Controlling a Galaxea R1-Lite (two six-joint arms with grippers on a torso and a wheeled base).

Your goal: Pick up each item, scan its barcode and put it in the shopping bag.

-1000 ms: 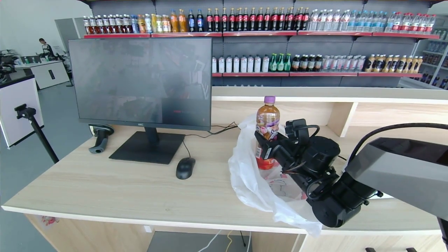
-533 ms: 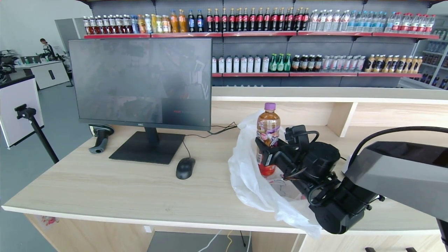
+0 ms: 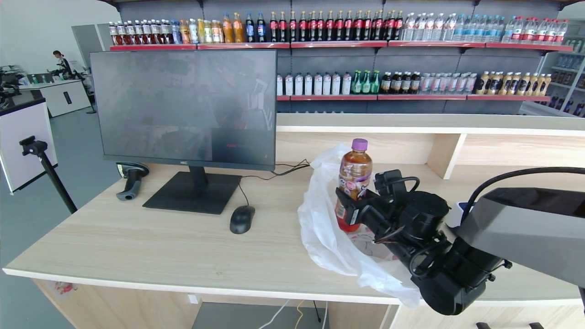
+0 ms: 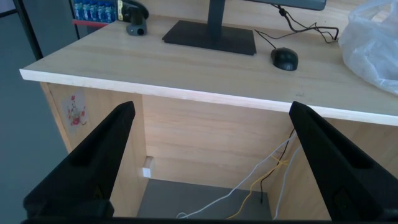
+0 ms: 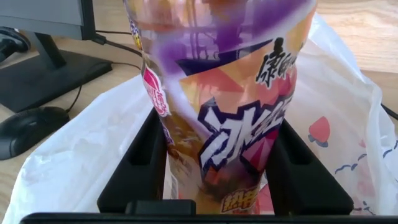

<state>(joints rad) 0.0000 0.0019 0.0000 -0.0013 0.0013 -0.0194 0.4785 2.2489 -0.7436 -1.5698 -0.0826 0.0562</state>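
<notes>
With my right gripper (image 3: 353, 211) clamped on the lower body of the upright purple-capped drink bottle (image 3: 355, 173) in the shopping bag (image 3: 320, 228) mouth, I risk toppling it if I release before its base seats, because the slack plastic gives no support.

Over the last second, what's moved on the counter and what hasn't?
The right gripper has carried the bottle down and slightly toward the robot's right, lowering it into the mouth of the plastic bag. It is still shut on the bottle; nothing was let go. The monitor, mouse and scanner stayed where they were.
</notes>
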